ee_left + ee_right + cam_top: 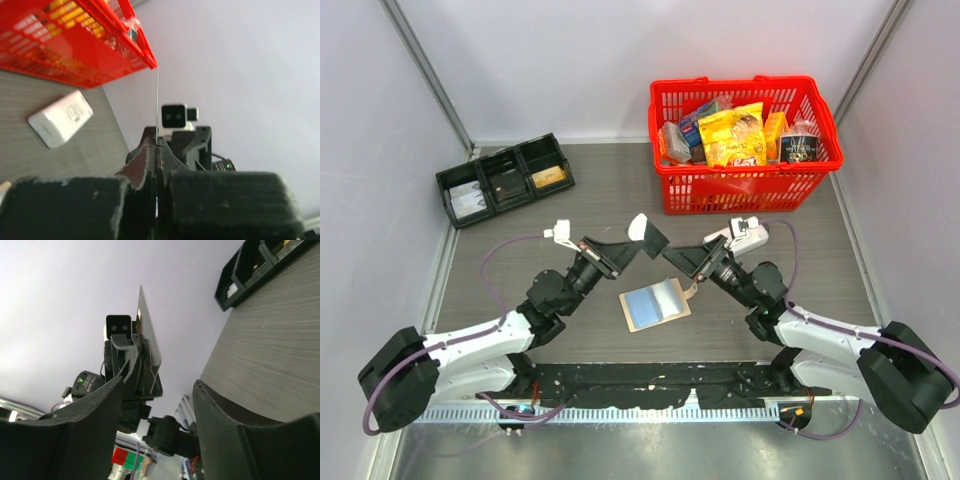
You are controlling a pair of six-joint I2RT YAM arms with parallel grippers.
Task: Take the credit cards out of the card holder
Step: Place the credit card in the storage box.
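Note:
The tan card holder (655,303) lies open on the table between the arms, showing blue and grey inner panels. My left gripper (632,243) is raised above it and shut on a thin card (638,228). In the left wrist view the card (157,100) shows edge-on, pinched between the shut fingers of the gripper (158,145). My right gripper (672,255) faces the left one at close range, open and empty. In the right wrist view its fingers (159,382) stand wide apart, and the card (147,335) sticks up from the left gripper.
A red basket (745,190) of groceries stands at the back right. A black three-compartment tray (505,180) is at the back left, also in the right wrist view (255,265). A white flat packet (60,119) lies on the table near the basket.

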